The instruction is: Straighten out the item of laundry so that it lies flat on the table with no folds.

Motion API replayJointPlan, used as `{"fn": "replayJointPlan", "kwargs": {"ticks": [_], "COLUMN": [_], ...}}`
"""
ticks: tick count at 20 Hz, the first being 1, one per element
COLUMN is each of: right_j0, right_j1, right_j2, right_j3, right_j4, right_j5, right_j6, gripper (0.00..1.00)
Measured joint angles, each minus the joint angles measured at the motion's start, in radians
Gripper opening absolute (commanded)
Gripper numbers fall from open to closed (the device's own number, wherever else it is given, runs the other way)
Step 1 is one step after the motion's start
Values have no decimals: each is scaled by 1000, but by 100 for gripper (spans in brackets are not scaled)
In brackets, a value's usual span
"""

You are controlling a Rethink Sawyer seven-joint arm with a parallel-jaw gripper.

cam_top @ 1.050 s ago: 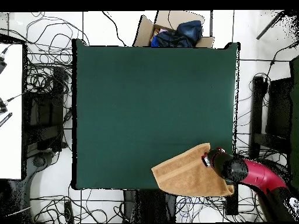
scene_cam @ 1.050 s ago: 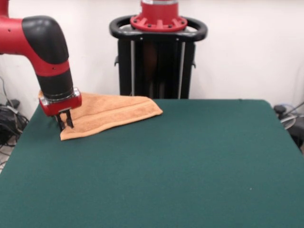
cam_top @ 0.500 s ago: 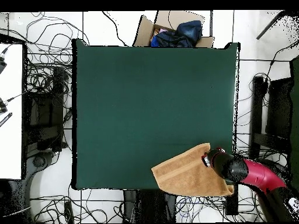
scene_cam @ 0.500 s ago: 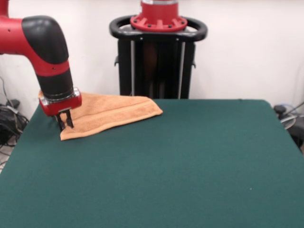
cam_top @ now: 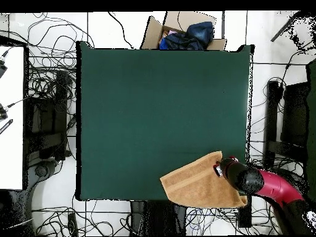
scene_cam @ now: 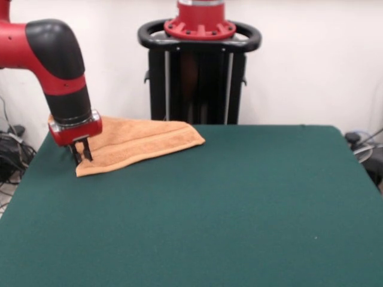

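Observation:
The item of laundry (scene_cam: 140,140) is an orange-tan towel folded into a rough triangle at the far left corner of the green table (scene_cam: 227,203). From overhead, the item of laundry (cam_top: 194,182) hangs a little over the table (cam_top: 160,105) edge nearest the robot's base. My gripper (scene_cam: 82,156) points down at the towel's left corner, fingers close together and pinching the cloth edge. In the overhead view the gripper (cam_top: 219,168) sits at the towel's right corner, mostly hidden under the red and black arm.
A black pedestal (scene_cam: 199,78) stands behind the table. Overhead, a cardboard box (cam_top: 185,34) holding dark blue cloth sits beyond the far edge. Cables cover the floor on both sides. A white surface (cam_top: 11,117) is at the left.

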Motion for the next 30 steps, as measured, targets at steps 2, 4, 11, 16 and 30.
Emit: {"fn": "replayJointPlan", "kwargs": {"ticks": [2,4,11,16,30], "right_j0": [-10,-19,-54,-70,-109], "right_j1": [1,1,4,3,19], "right_j2": [6,11,25,24,24], "right_j3": [5,11,38,66,114], "right_j4": [-1,-3,-11,-40,-84], "right_j5": [-7,-17,-73,-153,-327], "right_j6": [0,0,0,0,0], "gripper": [0,0,0,0,0]}}
